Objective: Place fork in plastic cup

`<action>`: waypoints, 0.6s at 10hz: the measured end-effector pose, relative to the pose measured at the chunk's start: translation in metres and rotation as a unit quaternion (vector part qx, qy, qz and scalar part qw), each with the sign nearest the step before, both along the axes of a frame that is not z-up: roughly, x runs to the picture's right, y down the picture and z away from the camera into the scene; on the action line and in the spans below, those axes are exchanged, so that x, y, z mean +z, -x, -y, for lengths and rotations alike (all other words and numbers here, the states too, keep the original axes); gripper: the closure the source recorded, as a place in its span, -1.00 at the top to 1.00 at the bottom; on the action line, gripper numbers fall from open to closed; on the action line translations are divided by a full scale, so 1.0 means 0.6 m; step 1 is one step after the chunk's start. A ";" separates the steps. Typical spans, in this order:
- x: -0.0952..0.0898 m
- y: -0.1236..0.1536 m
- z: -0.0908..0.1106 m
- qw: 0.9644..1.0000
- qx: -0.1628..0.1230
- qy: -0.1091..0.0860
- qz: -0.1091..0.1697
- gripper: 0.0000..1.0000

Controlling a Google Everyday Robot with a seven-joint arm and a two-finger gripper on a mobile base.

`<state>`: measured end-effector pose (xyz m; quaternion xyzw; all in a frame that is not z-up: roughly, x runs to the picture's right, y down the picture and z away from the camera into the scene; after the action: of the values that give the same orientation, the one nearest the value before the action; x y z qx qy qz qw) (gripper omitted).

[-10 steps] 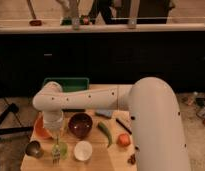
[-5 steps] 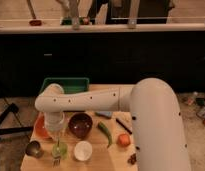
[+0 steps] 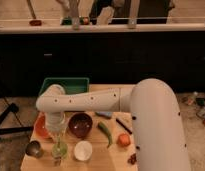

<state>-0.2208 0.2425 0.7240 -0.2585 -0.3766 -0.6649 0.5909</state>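
My white arm reaches left across the table and the gripper [image 3: 58, 142] hangs straight down over the light-green plastic cup [image 3: 59, 149] near the table's front left. The gripper's tip is at or inside the cup's mouth. The fork is visible; I can see it reaching down from the gripper at the cup.
A dark red bowl [image 3: 80, 124] stands right of the gripper. A white round cup [image 3: 83, 150] and a shiny metal cup [image 3: 34, 148] flank the green cup. An orange plate [image 3: 41, 129], a green tray [image 3: 70, 85], a green pepper [image 3: 106, 133] and an orange fruit [image 3: 124, 140] also lie on the wooden table [image 3: 108, 157].
The arm has barely moved; the gripper stays over the green cup, perhaps slightly lower.
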 end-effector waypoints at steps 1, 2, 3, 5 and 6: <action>0.000 0.000 0.000 1.000 0.000 0.000 0.000 -0.99; 0.000 0.000 0.000 1.000 0.000 0.000 0.000 -0.85; 0.000 0.000 -0.001 1.000 0.000 0.000 0.000 -0.70; 0.000 0.000 -0.001 1.000 0.000 0.000 0.000 -0.24; 0.000 0.000 -0.001 1.000 0.000 0.000 0.000 -0.08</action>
<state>-0.2208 0.2429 0.7242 -0.2588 -0.3769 -0.6648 0.5907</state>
